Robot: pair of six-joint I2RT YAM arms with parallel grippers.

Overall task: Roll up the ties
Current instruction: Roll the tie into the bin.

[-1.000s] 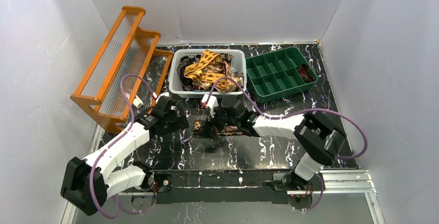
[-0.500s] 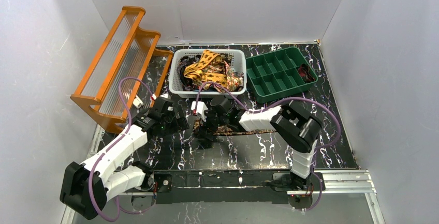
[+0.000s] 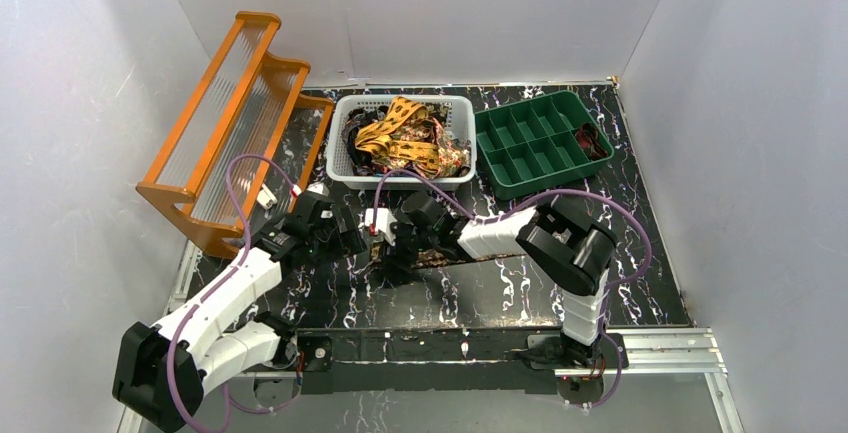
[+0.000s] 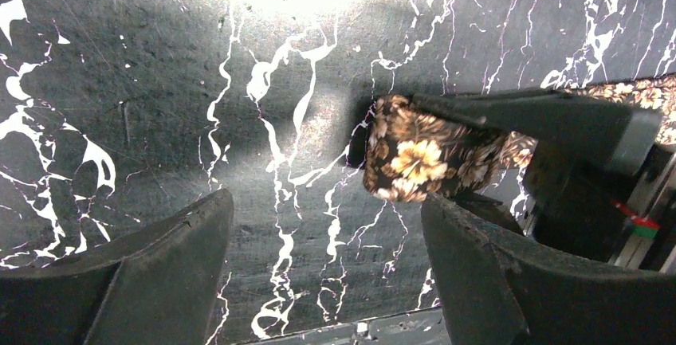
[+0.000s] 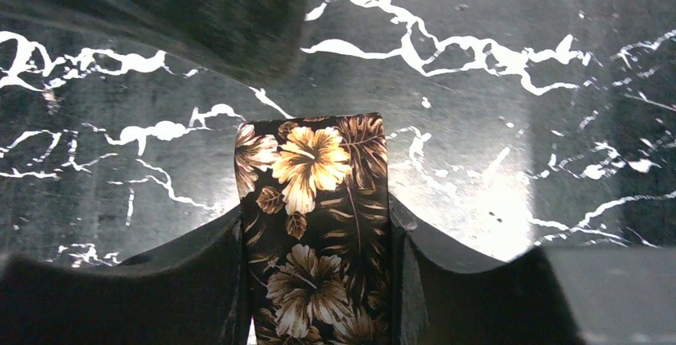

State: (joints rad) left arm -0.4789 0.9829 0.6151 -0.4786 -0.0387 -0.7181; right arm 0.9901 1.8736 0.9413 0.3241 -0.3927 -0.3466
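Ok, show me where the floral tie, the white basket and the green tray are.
floral tie point(image 5: 312, 166): right wrist view, on the big flower near its end.
white basket point(image 3: 336, 141): top external view, on its left rim.
green tray point(image 3: 525, 161): top external view, on a bare compartment.

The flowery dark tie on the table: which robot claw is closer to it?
Right. The right claw is clamped on the dark floral fabric tie; the left claw is open just beside its folded end, holding nothing.
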